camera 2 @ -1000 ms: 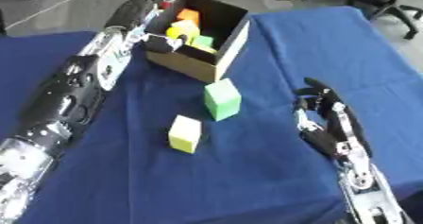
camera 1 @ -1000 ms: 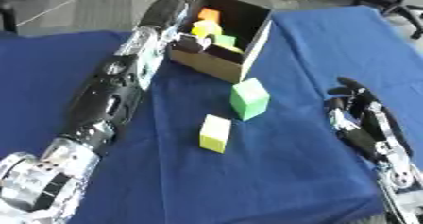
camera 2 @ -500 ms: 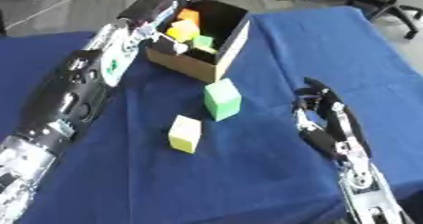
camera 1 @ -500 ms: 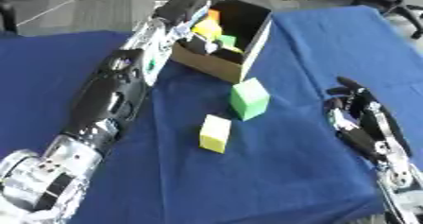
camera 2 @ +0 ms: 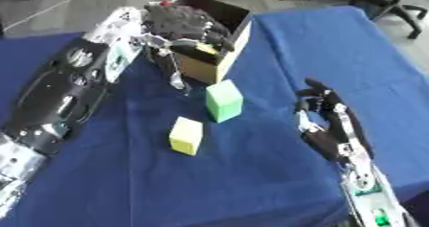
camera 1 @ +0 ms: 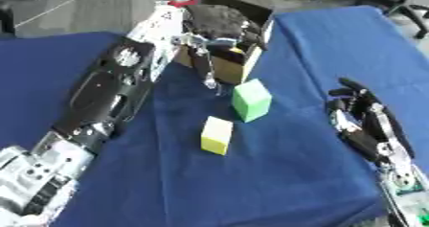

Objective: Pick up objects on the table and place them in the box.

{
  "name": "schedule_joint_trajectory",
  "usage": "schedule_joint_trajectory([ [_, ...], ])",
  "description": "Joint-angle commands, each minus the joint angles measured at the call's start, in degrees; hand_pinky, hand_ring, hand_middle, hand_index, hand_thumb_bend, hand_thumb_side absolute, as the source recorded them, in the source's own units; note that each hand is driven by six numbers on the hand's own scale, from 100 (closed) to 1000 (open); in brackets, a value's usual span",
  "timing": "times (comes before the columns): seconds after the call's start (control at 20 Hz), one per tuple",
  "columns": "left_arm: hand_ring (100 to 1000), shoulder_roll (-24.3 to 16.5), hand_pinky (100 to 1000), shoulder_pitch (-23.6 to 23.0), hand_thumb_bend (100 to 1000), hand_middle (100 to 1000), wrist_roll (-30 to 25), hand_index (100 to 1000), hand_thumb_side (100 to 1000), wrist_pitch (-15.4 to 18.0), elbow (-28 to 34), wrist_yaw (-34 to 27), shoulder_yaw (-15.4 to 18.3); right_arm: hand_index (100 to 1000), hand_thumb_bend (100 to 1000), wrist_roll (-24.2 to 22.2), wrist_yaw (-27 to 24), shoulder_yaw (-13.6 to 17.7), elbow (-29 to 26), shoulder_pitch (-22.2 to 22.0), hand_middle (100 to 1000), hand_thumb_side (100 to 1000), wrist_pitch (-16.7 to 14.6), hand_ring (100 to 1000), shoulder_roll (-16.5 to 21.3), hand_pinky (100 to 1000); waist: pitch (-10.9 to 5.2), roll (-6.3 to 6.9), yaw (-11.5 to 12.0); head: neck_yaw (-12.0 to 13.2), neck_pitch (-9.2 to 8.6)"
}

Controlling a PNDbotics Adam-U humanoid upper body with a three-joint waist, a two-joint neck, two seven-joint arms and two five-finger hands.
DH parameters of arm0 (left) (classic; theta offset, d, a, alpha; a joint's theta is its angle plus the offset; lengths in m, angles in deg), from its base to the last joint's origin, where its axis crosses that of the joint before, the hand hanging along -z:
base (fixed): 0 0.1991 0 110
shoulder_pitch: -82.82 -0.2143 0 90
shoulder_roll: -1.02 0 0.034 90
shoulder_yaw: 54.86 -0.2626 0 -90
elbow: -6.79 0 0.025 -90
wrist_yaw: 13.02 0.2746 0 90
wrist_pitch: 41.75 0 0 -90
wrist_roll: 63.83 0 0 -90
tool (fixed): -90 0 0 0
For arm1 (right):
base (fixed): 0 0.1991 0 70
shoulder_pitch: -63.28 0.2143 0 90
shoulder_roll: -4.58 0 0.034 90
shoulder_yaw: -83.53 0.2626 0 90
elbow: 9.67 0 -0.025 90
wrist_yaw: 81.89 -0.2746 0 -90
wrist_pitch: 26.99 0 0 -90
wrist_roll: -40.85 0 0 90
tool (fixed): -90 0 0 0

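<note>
So the two things left to grab are the green block (camera 1: 251,100), sitting about mid-frame just below the box, and the yellow block (camera 1: 217,134) a bit lower and to the left of it, both resting on the blue tablecloth (camera 1: 276,183). They're near each other but not touching. The cardboard box (camera 1: 235,63) is at the top centre, and most of its opening is covered by the left hand (camera 1: 220,24), which hangs over it with fingers curled downward. I can't see anything clamped in it; a sliver of yellow shows inside the box near the fingers. The right hand (camera 2: 328,120) is idle at the right side of the frame, fingers relaxed and pointing up, holding nothing.

What could go wrong: the left hand and forearm are right on top of the box's near wall, so pulling back low could drag or tip the box. The green block stands just beside that wall, so a nudged box, or an arm swinging back, could knock it over or shove it into the yellow one.

Compared with a second ago, the left hand has gone from the box's left edge to sitting over the opening. The view hasn't tilted, and the blocks haven't shifted. The right hand hasn't budged.
</note>
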Motion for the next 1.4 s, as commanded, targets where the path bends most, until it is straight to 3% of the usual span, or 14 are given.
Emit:
schedule_joint_trajectory([
  [0.05, 831, 0.89, 871, 0.53, 743, 826, -2.14, 917, 255, 3.23, 0.16, 3.0, -0.3, 895, 100, -0.1, -0.02, 0.24, -0.72, 0.56, 694, 310, -0.19, 657, 0.89, 727, -1.01, -0.39, -0.21, 0.12, -0.28],
  [0.65, 808, 7.07, 864, -2.2, 647, 793, 2.32, 885, 248, 4.31, -5.46, 13.35, 1.15, 895, 100, -0.4, -0.43, -0.03, -0.63, 0.81, 694, 308, -0.2, 656, 0.7, 727, -0.58, -0.68, -0.93, 1.07, -0.34],
  [1.05, 739, 8.21, 825, -3.21, 574, 723, 9.21, 827, 213, 1.55, -7.1, 17.59, 2.6, 896, 100, -0.48, -0.52, -0.06, -0.63, 0.79, 694, 308, -0.2, 655, 0.58, 727, -0.52, -0.74, -1.11, 1.14, -0.57],
  [1.4, 822, 7.72, 867, -2.72, 685, 822, 12.93, 903, 247, 0.82, -7.36, 20.68, 2.87, 896, 100, -0.45, -0.58, 0.02, -0.65, 0.72, 694, 308, -0.19, 655, 0.64, 727, -0.47, -0.64, -1.18, 1.11, -0.44],
])
